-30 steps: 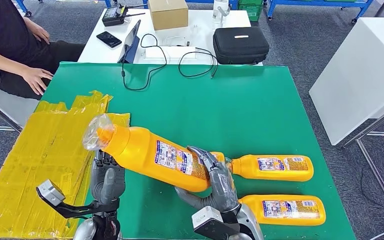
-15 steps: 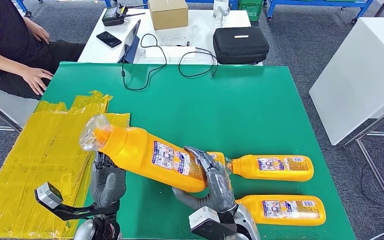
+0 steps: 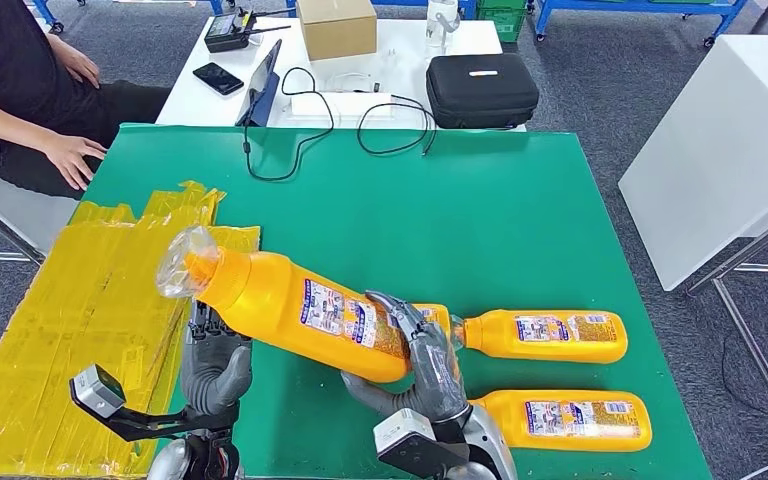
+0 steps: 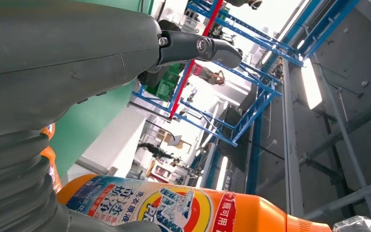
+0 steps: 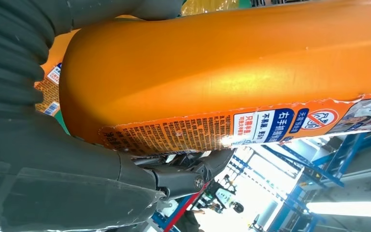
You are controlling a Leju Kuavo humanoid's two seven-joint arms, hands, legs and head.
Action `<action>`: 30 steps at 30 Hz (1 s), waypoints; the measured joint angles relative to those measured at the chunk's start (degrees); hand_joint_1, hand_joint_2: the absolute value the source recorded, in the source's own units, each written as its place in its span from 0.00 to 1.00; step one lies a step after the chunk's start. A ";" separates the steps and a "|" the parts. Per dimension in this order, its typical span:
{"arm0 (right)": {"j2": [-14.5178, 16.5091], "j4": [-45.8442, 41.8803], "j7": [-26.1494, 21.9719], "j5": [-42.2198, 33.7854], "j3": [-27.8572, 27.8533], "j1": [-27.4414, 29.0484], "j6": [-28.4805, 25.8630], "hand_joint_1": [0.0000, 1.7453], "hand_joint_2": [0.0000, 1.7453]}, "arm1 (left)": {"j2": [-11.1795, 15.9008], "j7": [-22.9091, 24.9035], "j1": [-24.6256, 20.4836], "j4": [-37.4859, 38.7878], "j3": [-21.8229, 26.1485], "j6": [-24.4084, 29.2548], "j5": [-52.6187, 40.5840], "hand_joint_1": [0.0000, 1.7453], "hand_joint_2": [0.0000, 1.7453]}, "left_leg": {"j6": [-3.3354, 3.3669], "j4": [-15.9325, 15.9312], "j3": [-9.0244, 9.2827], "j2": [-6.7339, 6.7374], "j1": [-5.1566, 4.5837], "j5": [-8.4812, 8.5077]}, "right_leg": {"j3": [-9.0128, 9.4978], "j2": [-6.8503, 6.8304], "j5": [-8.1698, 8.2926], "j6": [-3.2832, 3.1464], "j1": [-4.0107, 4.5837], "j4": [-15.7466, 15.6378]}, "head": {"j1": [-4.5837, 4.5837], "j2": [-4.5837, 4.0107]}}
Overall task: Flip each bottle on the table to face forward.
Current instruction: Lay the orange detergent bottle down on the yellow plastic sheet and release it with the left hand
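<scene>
The right hand [image 3: 430,365] squeezes one orange detergent bottle [image 3: 300,312] up off the green table [image 3: 520,220], the left hand [image 3: 215,362] waits open underneath, and two more bottles [image 3: 545,336] at 4 o'clock look unflipped.

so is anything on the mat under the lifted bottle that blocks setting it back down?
Another orange bottle, partly hidden. The lifted bottle, held by the right hand, hangs mostly over green mat; the left hand sits beneath its neck, two bottles lie further right.

i'm in a robotics lab or workshop: blue metal racking [image 3: 640,8] along the back, grey carpet floor [image 3: 600,90], a green worktop [image 3: 480,210], and a white table [image 3: 400,45] cluttered with cables, a black case [image 3: 481,90] and a cardboard box [image 3: 336,26].
</scene>
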 joint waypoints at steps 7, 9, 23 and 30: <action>0.13 0.37 0.01 0.03 0.00 -0.22 0.00 1.00 1.00 | 0.00 0.00 0.00 0.00 0.00 0.00 0.00 0.00 1.00 | 0.00 0.00 0.00 0.00 0.00 0.00 | 0.00 0.00 0.00 0.00 0.00 0.00 | 0.01 0.00; 0.14 0.39 0.01 0.03 0.00 -0.24 0.00 1.00 1.00 | 0.00 0.00 0.00 0.00 0.00 0.00 0.00 0.00 1.00 | 0.00 0.00 0.00 0.00 0.00 0.00 | 0.00 0.00 0.00 0.00 0.00 0.00 | 0.01 0.00; 0.14 0.43 0.01 0.03 0.00 -0.28 0.01 1.00 1.00 | 0.00 0.00 0.00 0.00 0.00 -0.02 0.01 0.00 1.00 | 0.00 0.00 0.00 0.00 0.00 0.00 | 0.00 0.00 0.00 0.00 0.00 0.00 | 0.01 0.00; 0.44 1.67 0.28 0.14 0.01 -1.51 0.15 1.00 1.00 | 0.00 0.68 -0.07 0.16 -0.15 -2.06 1.85 0.00 1.00 | 0.00 0.00 0.00 0.00 0.00 0.00 | 0.00 0.00 0.00 0.00 0.00 0.00 | 0.01 0.00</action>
